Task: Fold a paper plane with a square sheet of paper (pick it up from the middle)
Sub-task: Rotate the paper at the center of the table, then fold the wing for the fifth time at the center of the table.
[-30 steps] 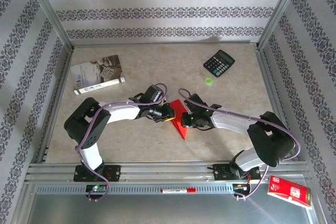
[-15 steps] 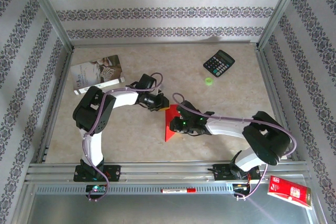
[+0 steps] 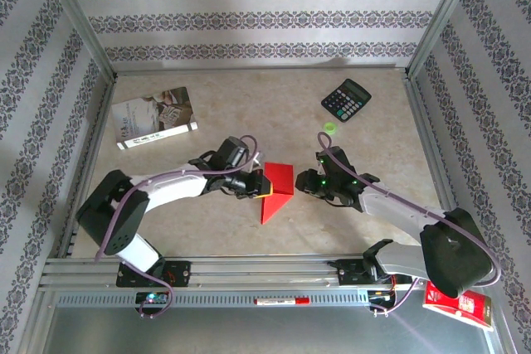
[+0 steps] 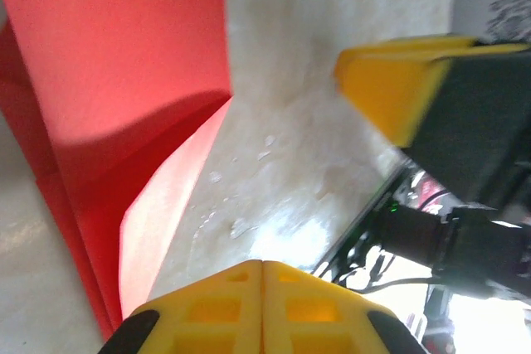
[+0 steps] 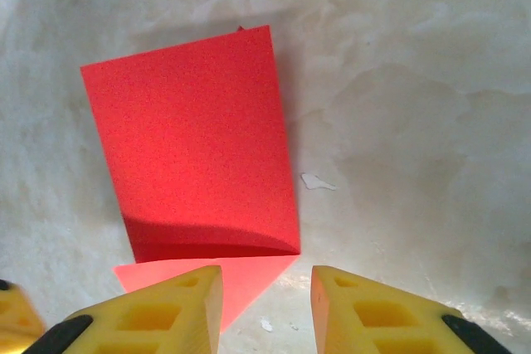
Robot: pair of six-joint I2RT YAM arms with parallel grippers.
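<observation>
On the bench (image 3: pixel 249 113) lies the part-folded square sheet of paper (image 3: pixel 278 184). Left end effector (image 3: pixel 258 187) is clenched at its edge; right end effector (image 3: pixel 307 183), parted and empty, sits just beside it.

White arms (image 3: pixel 166 189) with black joints, purple cables (image 3: pixel 250 148) and yellow fingertips (image 5: pixel 365 308).

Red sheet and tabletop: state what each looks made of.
Red sheet: probably thin matte paper; it holds a sharp fold and a raised, curling flap. Tabletop: mottled beige, stone-like pattern with a soft sheen; could be real stone, laminate or printed vinyl.
</observation>
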